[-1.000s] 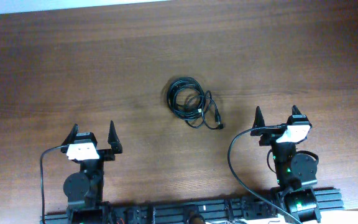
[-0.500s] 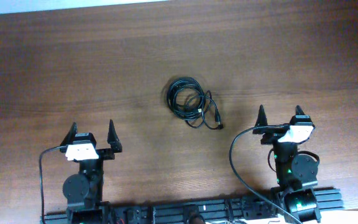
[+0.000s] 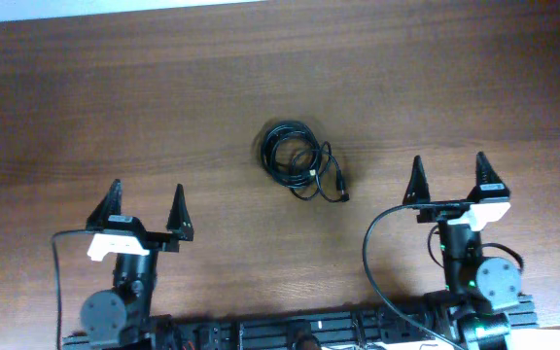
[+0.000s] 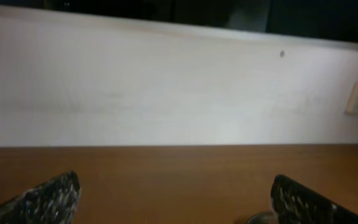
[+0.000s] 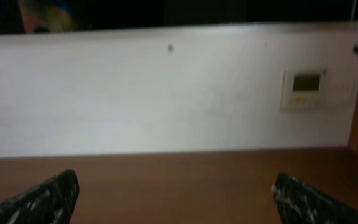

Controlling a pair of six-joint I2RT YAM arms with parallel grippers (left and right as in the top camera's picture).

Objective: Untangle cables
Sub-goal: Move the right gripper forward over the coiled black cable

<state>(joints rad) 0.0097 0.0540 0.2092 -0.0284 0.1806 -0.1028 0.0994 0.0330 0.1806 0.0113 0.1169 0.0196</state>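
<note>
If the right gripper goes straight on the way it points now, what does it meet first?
Nothing, as far as I can see: the right gripper, open, points across bare table toward the far edge. The cables lie off to its left, outside that line. Its height is unclear.

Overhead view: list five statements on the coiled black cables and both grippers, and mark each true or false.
1. The thin black cables lie on the brown wooden table, ahead of both grippers. True.
2. The left gripper is shut on the cables. False: it is open, apart from them and holding nothing.
3. The right gripper has its jaws open. True.
4. The cables are stretched out straight. False: they are coiled in loose, overlapping loops.
5. A small dark plug sticks out of the bundle on the side nearer the right gripper. True.
</note>
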